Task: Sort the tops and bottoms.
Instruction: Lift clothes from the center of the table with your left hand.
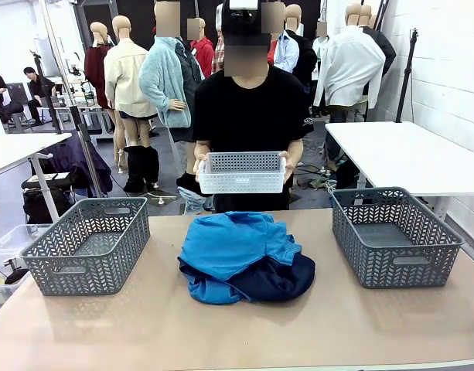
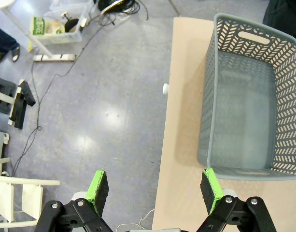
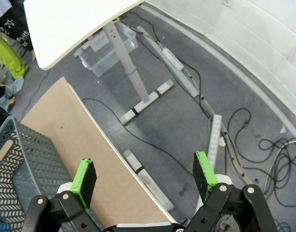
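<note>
A heap of clothes lies in the middle of the table: bright sky-blue tops (image 1: 233, 244) on the heap, with dark navy bottoms (image 1: 279, 280) showing underneath at the front right. My left gripper (image 2: 155, 189) is open, held over the table's edge beside an empty grey mesh basket (image 2: 249, 101), nothing between its fingers. My right gripper (image 3: 144, 177) is open too, hanging over the table's right edge and the floor, with a corner of the other grey basket (image 3: 17, 159) at its left.
Two grey mesh baskets stand on the table, one at the left (image 1: 90, 247) and one at the right (image 1: 393, 236), both empty. A person at the far side holds a small white basket (image 1: 242, 171) in both hands. A white table (image 1: 407, 151) stands behind at the right.
</note>
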`<state>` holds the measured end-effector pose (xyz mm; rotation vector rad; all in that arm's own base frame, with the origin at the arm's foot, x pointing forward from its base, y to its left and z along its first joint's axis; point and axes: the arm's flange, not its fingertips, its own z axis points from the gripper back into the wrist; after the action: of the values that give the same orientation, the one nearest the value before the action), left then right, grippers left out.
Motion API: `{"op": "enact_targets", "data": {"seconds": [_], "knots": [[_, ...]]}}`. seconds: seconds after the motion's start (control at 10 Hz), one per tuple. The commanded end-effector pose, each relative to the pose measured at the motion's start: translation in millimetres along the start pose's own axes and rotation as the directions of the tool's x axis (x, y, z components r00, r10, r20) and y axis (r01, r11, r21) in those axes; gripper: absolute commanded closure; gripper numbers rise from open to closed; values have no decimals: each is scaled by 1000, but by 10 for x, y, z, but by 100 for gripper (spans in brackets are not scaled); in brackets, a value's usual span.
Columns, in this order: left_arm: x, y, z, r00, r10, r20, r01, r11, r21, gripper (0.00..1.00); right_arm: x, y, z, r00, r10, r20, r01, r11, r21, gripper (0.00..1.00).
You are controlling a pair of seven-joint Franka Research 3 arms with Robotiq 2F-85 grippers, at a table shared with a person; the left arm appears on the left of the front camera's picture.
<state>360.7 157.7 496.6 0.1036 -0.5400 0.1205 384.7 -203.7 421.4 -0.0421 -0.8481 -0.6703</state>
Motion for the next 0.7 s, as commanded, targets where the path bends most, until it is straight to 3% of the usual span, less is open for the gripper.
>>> {"op": "enact_targets", "data": {"seconds": [0.0, 0.6], "knots": [[6, 3, 1, 1000, -5, 6, 5, 1000, 5, 0, 3, -3, 11, 1000, 14, -5, -14, 1000, -6, 0], [6, 3, 1, 1000, -5, 6, 5, 1000, 5, 0, 3, -3, 11, 1000, 14, -5, -14, 1000, -6, 0]]}}
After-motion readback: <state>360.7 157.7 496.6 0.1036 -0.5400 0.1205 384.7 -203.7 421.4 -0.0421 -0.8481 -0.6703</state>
